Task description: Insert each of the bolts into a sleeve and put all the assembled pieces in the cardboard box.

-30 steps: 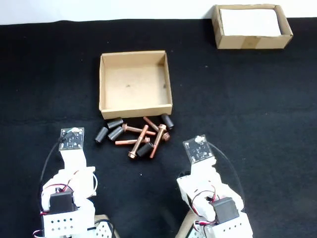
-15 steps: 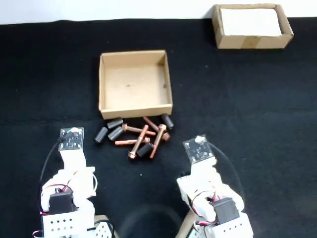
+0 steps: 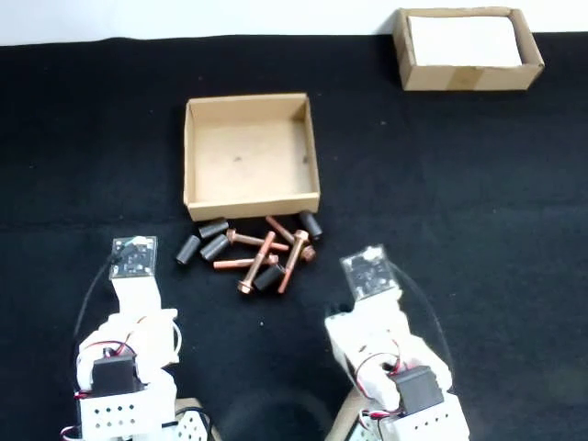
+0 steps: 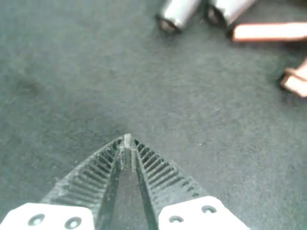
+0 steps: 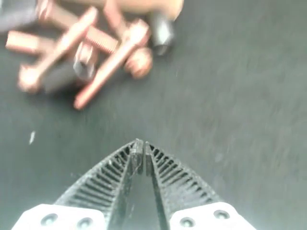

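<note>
Bolts (image 3: 291,262) and sleeves (image 3: 214,247) at the cardboard box's (image 3: 253,200) six o'clock (left and right jaws pinched together, empty).

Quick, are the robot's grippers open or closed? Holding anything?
Left gripper: closed, holding nothing.
Right gripper: closed, holding nothing.

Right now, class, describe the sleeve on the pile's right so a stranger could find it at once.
Find the central box; a pile of bolts and sleeves lies along its near wall. The sleeve sits by the box's near right corner: short, black, rightmost, away from the three sleeves bunched at the left.
</note>
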Available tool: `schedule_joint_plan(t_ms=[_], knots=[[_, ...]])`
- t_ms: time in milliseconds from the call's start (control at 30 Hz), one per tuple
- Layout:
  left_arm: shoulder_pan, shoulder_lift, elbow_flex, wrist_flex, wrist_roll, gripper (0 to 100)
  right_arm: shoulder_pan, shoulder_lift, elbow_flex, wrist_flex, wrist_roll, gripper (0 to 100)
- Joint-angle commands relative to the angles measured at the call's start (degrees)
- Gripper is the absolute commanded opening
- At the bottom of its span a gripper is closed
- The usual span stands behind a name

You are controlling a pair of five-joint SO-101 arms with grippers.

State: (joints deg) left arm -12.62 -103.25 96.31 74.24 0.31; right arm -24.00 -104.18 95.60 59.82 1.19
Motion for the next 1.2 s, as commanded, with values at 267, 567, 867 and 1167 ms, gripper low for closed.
schedule_joint_plan(t_ms=[267, 567, 867, 1167], knots=[[3.65, -0.48, -7.25, -15.30, -0.09, 1, 6.81, -0.31, 4.44, -6.46, 0.09, 1.0], [4.44, 4.26, -24.84, -1.76, 0.09, 1, 6.90, 2.59, -12.26, 1.10, 0.09, 13.0], [4.53, 41.71, -57.19, 9.49, 0.00, 1, 6.46, 42.15, -46.73, 6.55, 0.00, 13.1], [7.52, 67.21, -68.79, 18.64, -1.58, 1, -0.57, 69.76, -63.60, 19.03, 0.09, 13.2]])
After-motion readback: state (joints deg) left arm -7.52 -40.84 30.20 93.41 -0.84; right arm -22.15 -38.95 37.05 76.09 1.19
